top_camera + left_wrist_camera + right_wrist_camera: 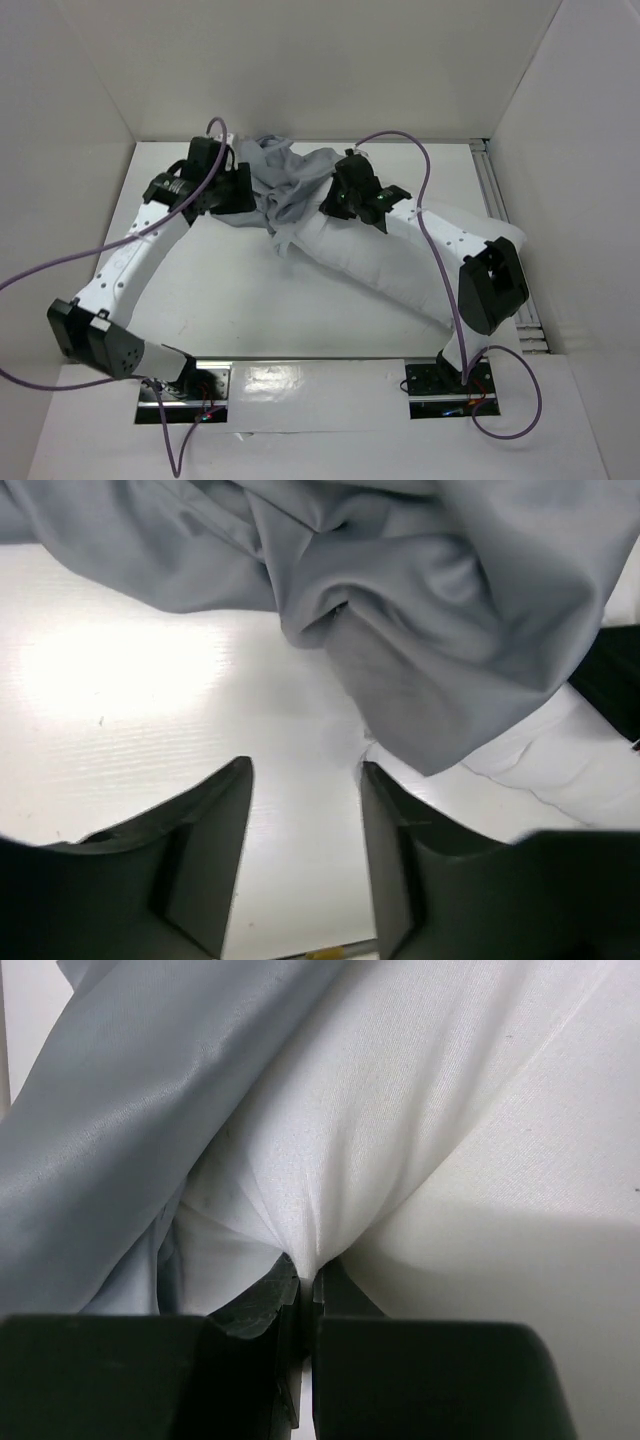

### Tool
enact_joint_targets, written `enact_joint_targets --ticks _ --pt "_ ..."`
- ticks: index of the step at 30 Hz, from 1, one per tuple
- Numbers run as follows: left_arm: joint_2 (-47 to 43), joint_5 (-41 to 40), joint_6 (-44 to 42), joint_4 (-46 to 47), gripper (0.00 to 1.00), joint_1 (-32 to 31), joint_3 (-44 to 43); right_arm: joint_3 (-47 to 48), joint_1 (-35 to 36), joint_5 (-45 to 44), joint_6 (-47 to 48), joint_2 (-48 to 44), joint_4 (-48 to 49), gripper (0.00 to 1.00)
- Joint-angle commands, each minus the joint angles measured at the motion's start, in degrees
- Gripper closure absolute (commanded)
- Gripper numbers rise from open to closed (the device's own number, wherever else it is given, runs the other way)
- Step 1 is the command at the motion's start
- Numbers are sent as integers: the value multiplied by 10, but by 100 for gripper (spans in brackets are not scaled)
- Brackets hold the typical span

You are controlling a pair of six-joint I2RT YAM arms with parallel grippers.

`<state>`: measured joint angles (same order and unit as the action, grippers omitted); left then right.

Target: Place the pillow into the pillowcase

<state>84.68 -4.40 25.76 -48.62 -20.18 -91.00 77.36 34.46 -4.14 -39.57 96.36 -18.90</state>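
Observation:
The white pillow (380, 265) lies slanted across the table, from the middle out to the right wall. The grey pillowcase (290, 180) is bunched over its far left end. My left gripper (247, 192) sits just left of that bunch. In the left wrist view my left gripper (305, 780) is open over bare table, with the pillowcase (450, 610) hanging just beyond its fingertips and a bit of pillow (570, 755) at right. My right gripper (305, 1275) is shut on a pinched fold of the pillow (430, 1110), with the pillowcase (100, 1160) draped to its left.
White walls box in the table (260, 310) at the back, left and right. A metal rail (495, 190) runs along the right edge. Purple cables (430, 190) loop above both arms. The right arm's elbow (492, 285) rests over the pillow's right end.

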Motion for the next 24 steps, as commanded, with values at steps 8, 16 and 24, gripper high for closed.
enact_joint_targets --ticks 8,16,24 --pt "-116 101 28 313 21 8 288 8 -11 19 1 -10 24 100" --pt "-104 97 34 490 27 2 369 18 -11 24 6 -5 18 100" --pt "-56 107 34 501 27 2 309 30 -11 24 12 -5 7 100"
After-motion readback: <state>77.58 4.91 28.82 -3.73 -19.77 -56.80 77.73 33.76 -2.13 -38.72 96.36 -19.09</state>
